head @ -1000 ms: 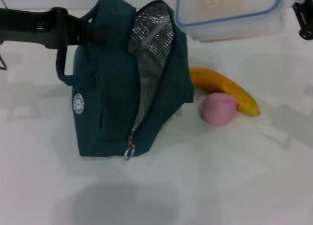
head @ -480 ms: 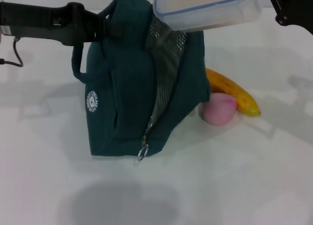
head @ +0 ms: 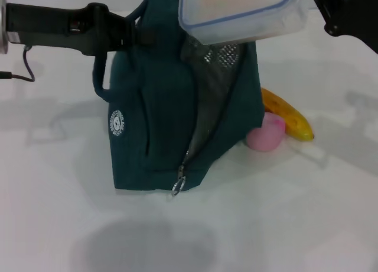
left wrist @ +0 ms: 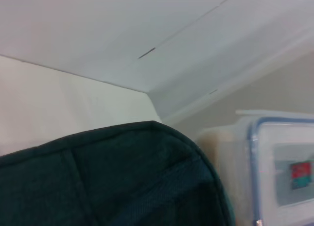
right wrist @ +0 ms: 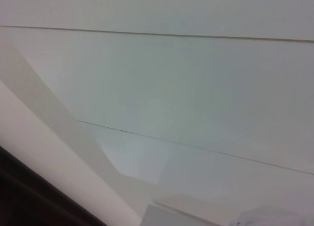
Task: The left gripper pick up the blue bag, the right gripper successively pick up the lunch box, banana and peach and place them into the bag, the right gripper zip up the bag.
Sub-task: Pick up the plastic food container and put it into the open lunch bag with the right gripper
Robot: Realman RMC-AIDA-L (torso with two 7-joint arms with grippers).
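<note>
Head view: lunch box (head: 242, 12) — seemingly gripped — above blue bag (head: 171, 106).

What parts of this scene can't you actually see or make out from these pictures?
- Right gripper: head view's edge cuts it off; its grip on the lunch box is unseen.
- Left gripper: fingertips buried in the blue bag.
- Peach and banana: partly behind the bag.

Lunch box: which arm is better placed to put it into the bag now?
The right gripper: it holds the lunch box above the bag's open top. The left gripper is busy holding the bag's handle.
</note>
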